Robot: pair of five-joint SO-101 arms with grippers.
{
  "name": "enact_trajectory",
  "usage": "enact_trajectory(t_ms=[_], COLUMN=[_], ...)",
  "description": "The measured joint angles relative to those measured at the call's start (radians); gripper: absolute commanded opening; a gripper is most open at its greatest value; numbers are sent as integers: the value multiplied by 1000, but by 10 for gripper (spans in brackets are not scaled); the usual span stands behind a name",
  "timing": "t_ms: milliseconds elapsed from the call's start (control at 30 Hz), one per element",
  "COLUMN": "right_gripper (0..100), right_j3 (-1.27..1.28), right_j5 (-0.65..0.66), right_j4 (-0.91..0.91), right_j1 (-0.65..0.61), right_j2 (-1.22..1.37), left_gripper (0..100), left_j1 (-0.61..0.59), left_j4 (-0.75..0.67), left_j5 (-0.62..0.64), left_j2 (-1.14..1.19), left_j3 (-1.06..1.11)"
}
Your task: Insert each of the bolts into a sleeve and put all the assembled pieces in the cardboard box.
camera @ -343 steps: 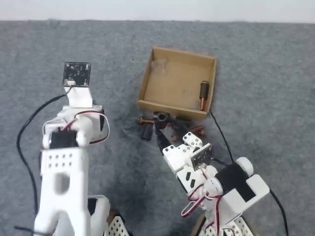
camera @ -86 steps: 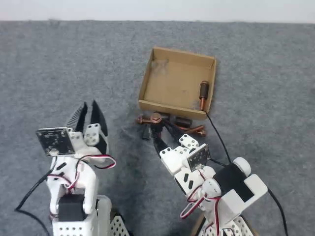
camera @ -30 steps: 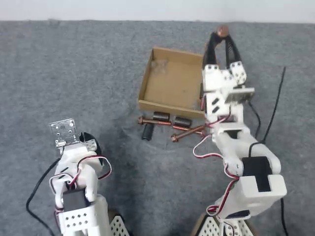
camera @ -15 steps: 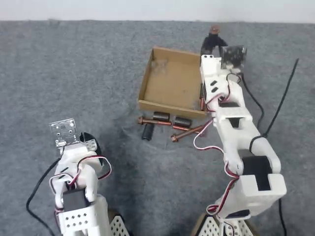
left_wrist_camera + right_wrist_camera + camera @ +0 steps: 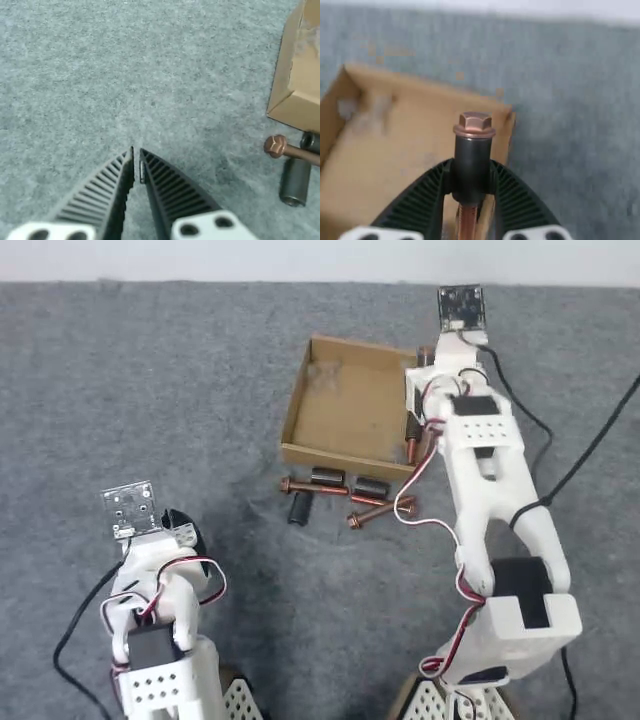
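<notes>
Copper bolt in its dark sleeve [image 5: 470, 165] sits pinched in my right tool [image 5: 470, 175] over the brown cardboard box [image 5: 395, 150], unreleased. Loose copper bolts [image 5: 375, 502] and black sleeves [image 5: 327, 477] wait on the grey table [image 5: 200, 390]. My left tool [image 5: 136, 165] is pressed together, empty.

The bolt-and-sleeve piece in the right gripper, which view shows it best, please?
Right wrist view: the assembled piece sits clamped in the right gripper over the cardboard box corner, head and sleeve plain. The high view's right arm covers most of it; the left wrist view faces elsewhere.
</notes>
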Motion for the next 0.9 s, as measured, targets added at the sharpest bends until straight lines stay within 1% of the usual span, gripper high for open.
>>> enact_trajectory(t_ms=[267,400,600,900], right_gripper=[9,8,7,7], right_j3=[-293,-496,-715,-905], right_j5=[0,0,0,0], right_j4=[431,569,695,710], right_j1=[-107,-112,-109,-104], right_j2=[140,253,453,672], left_gripper=[13,13,13,13], left_j1=[0,0,0,0], left_j4=[0,0,0,0], left_j5=[-2,-2,-2,-2], left_j2=[0,0,0,0], left_j3=[0,0,0,0])
